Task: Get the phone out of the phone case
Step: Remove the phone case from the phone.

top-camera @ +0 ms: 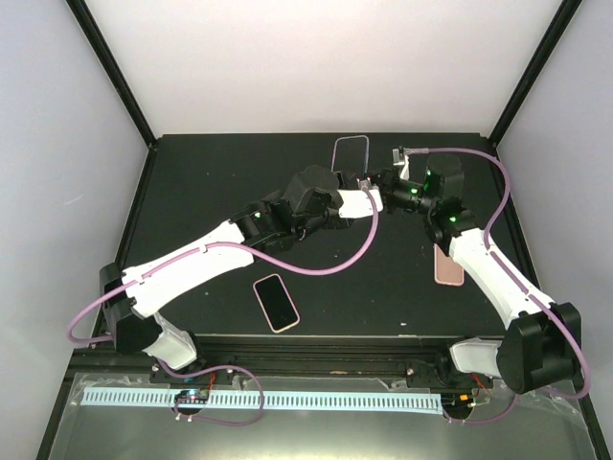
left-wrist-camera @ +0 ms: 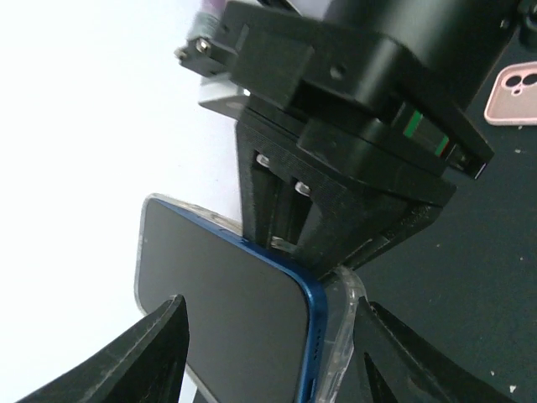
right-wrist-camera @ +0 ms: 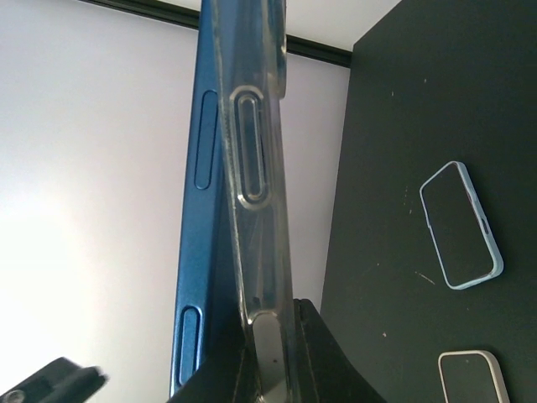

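A blue phone (left-wrist-camera: 226,294) sits partly out of its clear case (left-wrist-camera: 344,302), held in the air between the two arms (top-camera: 358,201). In the right wrist view the phone's blue edge (right-wrist-camera: 197,252) stands apart from the clear case wall (right-wrist-camera: 252,168). My right gripper (right-wrist-camera: 273,323) is shut on the clear case and shows above the table's middle (top-camera: 383,187). My left gripper (left-wrist-camera: 268,336) is open, one finger on each side of the phone's lower end. Its right finger (left-wrist-camera: 403,353) lies against the peeled case corner.
A pink case (top-camera: 447,264) lies on the black table under my right arm and shows in the left wrist view (left-wrist-camera: 513,92). A phone in a pink case (top-camera: 276,302) lies near the front. Another phone (top-camera: 351,151) lies at the back edge. Two cased phones (right-wrist-camera: 461,227) (right-wrist-camera: 474,378) show on the table.
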Tool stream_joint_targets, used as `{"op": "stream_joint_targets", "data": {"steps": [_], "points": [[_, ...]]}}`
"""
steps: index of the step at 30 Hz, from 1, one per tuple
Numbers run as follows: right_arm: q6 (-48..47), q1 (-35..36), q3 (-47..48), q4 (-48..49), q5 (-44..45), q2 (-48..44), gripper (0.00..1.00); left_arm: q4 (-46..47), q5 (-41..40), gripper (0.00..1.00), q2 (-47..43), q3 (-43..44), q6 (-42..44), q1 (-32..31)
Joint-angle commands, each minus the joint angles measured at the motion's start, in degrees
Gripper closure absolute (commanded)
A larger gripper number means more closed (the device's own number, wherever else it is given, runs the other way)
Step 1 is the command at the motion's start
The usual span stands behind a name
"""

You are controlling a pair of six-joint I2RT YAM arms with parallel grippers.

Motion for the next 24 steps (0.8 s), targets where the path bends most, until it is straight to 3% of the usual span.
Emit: {"op": "stream_joint_targets", "data": {"steps": [1,24], "points": [[-0.41,0.06,-0.31,3.41,-0.58,-1.89,0.99,-0.68,2.53,0.44,-2.37,2.44,-2.35,0.17],[0.84,0.06,-1.02,4.66,-1.32,-2.54,0.99,4.85,-4.65,0.46,0.12,-2.70,7.64,0.17]]}}
